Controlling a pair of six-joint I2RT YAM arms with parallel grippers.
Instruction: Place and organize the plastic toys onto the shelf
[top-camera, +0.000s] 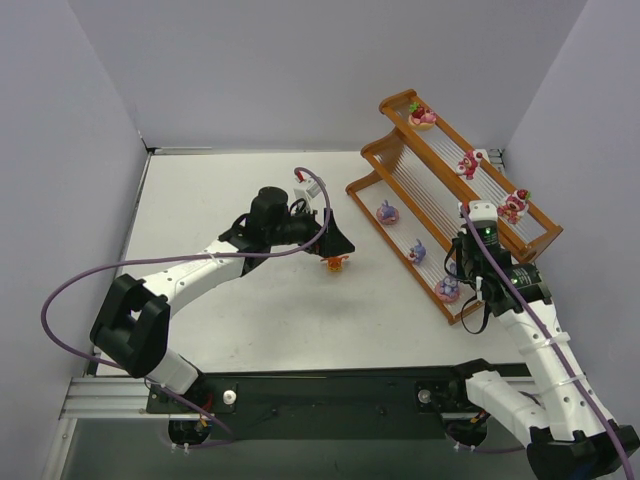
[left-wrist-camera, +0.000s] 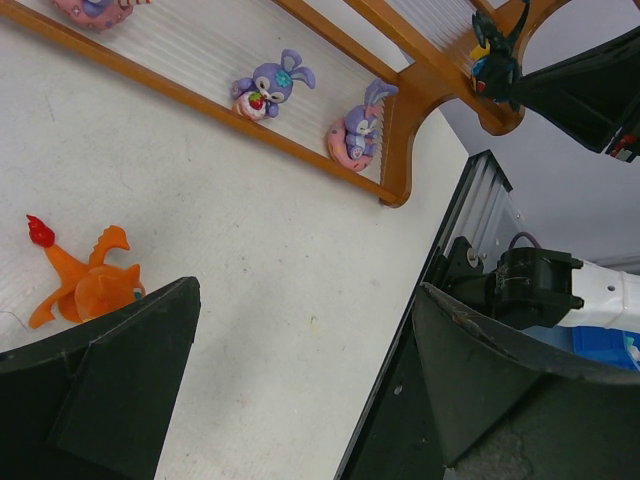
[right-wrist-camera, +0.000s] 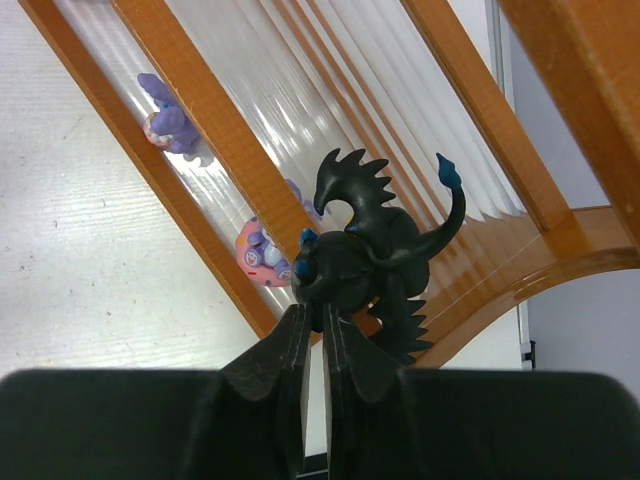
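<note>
Black winged toy (right-wrist-camera: 380, 250) pinched in the right claw (right-wrist-camera: 320, 315), hanging over the shelf (right-wrist-camera: 215, 150) near its end.
Glossy hard plastic, with spiky wings and an upright blue-tipped tail; white ribbed slats lie just beyond it, between wooden rails. Left claw (left-wrist-camera: 308, 300) is spread wide, with the orange toy (left-wrist-camera: 85, 280) on the table (top-camera: 250, 180) beside one finger.

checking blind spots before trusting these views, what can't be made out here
Top view: black winged plastic figurine hidden under the right arm.
Left wrist view: orange plastic dragon figurine partly behind a finger of the left tool.
Right wrist view: purple-and-pink plastic figurine half hidden behind the black one.
</note>
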